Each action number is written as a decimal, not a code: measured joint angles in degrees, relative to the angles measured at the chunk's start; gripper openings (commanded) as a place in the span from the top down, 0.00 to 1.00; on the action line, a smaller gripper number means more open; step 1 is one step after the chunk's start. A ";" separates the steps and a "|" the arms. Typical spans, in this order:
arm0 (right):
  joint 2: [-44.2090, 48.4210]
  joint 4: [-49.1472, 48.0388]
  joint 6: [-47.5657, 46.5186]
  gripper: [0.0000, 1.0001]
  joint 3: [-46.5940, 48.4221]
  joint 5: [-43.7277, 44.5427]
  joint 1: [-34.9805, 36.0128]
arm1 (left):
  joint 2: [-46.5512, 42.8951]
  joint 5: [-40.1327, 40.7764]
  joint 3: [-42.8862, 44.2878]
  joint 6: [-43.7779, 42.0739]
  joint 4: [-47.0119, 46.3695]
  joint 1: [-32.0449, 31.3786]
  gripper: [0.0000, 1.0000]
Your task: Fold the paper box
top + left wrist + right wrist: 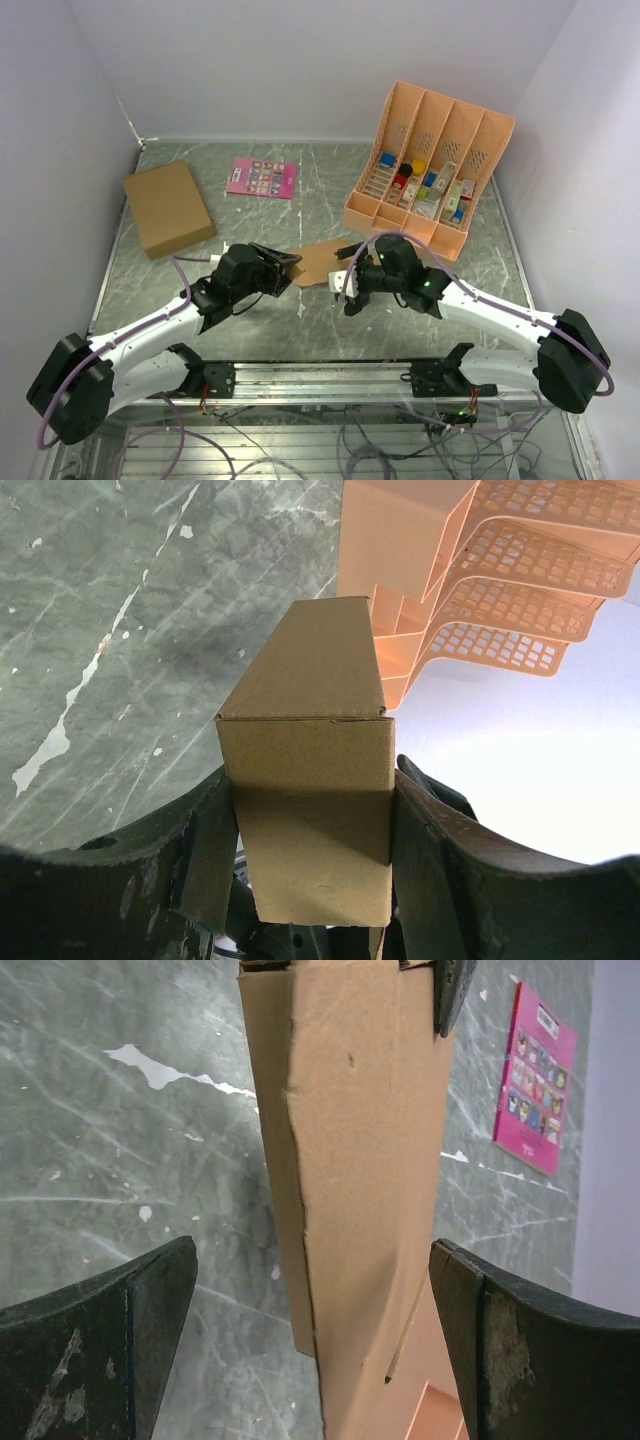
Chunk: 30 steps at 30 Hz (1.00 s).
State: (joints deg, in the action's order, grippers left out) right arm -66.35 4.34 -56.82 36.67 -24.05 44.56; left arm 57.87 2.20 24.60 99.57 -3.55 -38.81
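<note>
My left gripper (310,825) is clamped on the paper box (305,750). One finger presses on each side of it. The box sticks out past my fingertips, over the green table (110,630).

My right gripper (315,1290) is spread wide apart. The other end of the box pokes in between those two fingers (110,1350), but neither one touches it.

Past my left fingers stands an orange rack (500,570). Past my right fingers a pink card (538,1070) lies flat on the table. A bigger brown box (168,207) sits well away from both.
</note>
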 measured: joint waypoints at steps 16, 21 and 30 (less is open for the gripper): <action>-2.12 -16.85 -1.11 0.44 -6.21 11.69 5.38 | 0.20 -1.03 -0.02 3.48 -1.05 0.24 0.53; -2.19 -18.18 -1.16 0.53 -6.27 12.76 5.53 | 0.02 -1.07 -0.31 4.00 -1.53 0.44 0.52; -2.19 -18.69 -0.79 0.57 -6.38 12.96 5.70 | -1.27 -1.01 -1.11 4.61 -1.73 0.48 0.26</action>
State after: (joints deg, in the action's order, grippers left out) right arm -68.53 -14.35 -57.60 30.28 -11.09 50.26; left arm 56.60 1.19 23.49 104.18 -5.28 -38.33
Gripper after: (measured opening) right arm 0.501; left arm 0.648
